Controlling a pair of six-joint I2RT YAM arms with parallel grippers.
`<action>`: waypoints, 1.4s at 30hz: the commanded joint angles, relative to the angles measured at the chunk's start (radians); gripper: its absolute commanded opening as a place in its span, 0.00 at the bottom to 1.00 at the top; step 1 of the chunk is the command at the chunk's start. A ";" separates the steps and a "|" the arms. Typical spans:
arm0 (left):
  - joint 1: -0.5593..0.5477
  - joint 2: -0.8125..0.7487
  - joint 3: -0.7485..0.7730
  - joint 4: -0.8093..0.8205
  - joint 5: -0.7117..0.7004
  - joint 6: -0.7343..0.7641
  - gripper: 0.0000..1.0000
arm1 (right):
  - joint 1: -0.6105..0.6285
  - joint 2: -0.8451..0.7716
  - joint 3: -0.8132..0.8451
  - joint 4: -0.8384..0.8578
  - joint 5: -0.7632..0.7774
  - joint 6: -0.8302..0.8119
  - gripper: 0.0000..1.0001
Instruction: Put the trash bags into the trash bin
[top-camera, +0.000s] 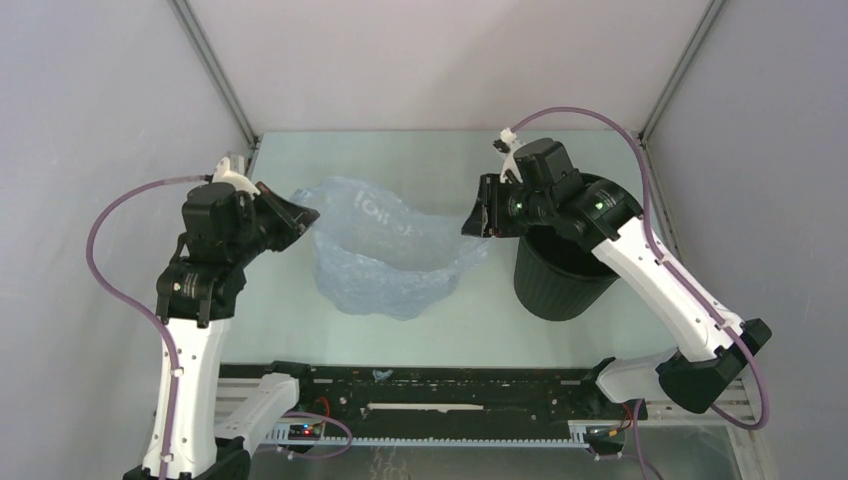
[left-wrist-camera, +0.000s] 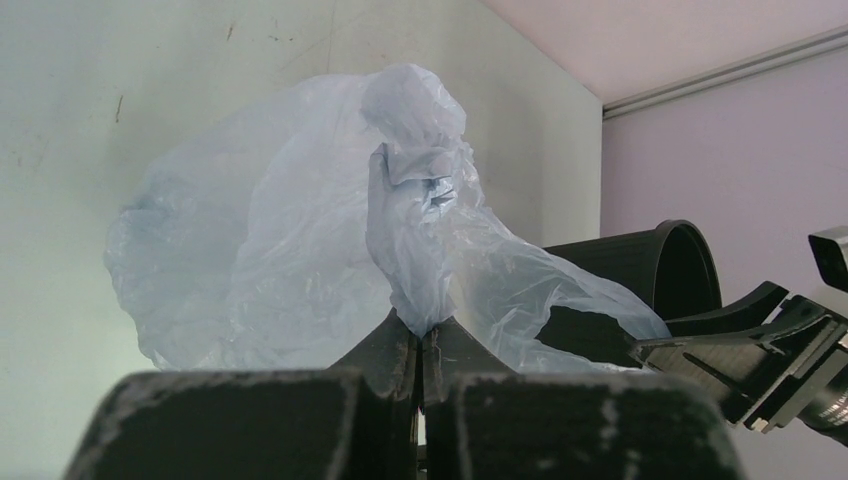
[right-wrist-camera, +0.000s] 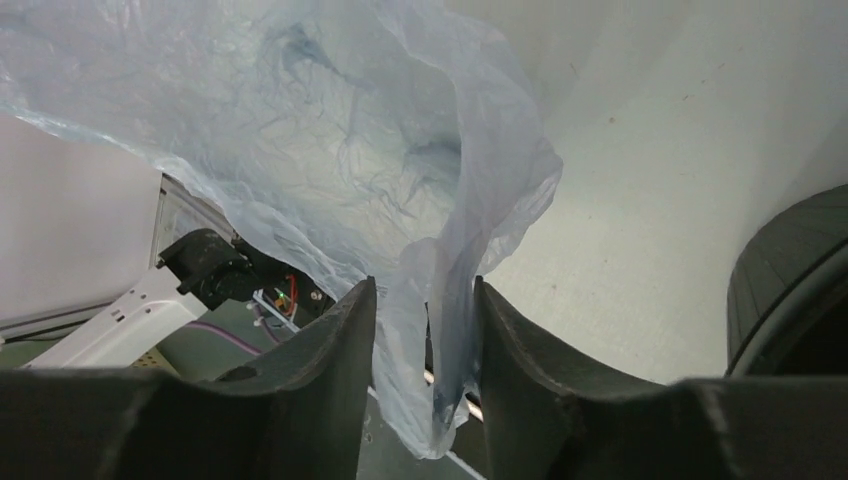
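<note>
The pale blue trash bag (top-camera: 385, 255) hangs spread between my two grippers over the table (top-camera: 480, 335), just left of the black trash bin (top-camera: 560, 288) and outside it. My left gripper (top-camera: 305, 213) is clamped on one edge of the film. My right gripper (top-camera: 478, 222), beside the bin's rim, has its jaws parted, with a fold of film hanging loose between them.

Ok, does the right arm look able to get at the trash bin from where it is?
Probably yes: the right gripper hangs just beside the trash bin, with nothing between them. Film of the trash bag drapes between its open jaws, though.
</note>
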 joint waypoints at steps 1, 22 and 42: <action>0.013 0.001 0.027 0.018 0.040 -0.014 0.00 | 0.004 -0.021 0.060 -0.049 0.042 -0.038 0.54; 0.050 -0.013 -0.029 0.036 0.057 -0.084 0.00 | 0.059 -0.001 0.292 -0.278 0.216 -0.105 0.78; 0.054 0.025 -0.032 -0.014 0.060 -0.103 0.00 | 0.580 0.198 0.261 0.005 0.164 -0.196 0.64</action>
